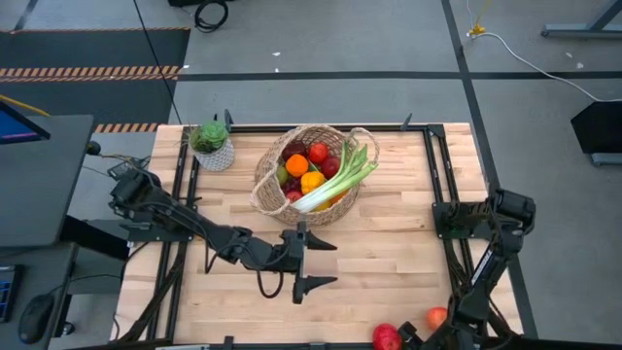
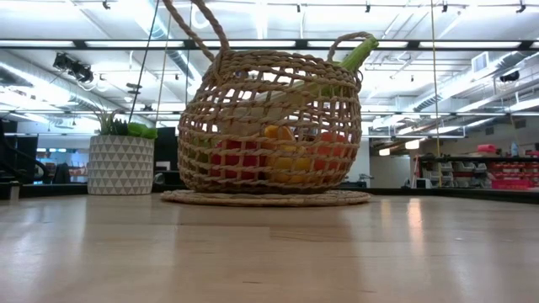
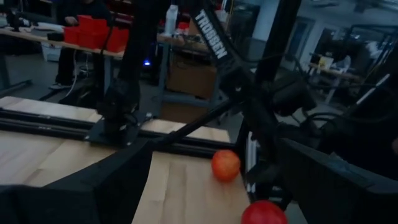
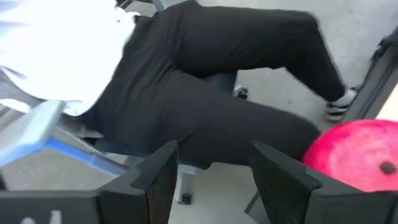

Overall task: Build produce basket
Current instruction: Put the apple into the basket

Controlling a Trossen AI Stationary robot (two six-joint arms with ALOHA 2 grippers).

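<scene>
The basket [image 1: 304, 175] stands upright on the bench [image 1: 389, 243], toward its far middle, beside a small potted plant [image 1: 212, 144]. It holds oranges, red fruit and a long leek [image 1: 335, 183]. The leek lies across the top of the load with its long axis diagonal: green leaves up over the rim on the right-arm side at the far edge, white end down toward the near side of the basket. In the low view the green tip [image 2: 358, 52] juts above the rim.

The left hand [image 1: 309, 262] hovers over the bench middle, near the basket on its near side and clear of it. Its fingers stand wide apart with nothing between them, pointing toward the right-arm side.

Two pieces of produce lie outside the basket at the near right corner of the bench: a red apple [image 1: 387, 337] and an orange [image 1: 436, 317], near each other and well apart from the basket.

The right hand [image 4: 211, 177] sits at that corner, just beside the red apple, which shows off to one side of its fingers. The fingers are partly apart and grip nothing. A seated person in dark trousers shows beyond them.
</scene>
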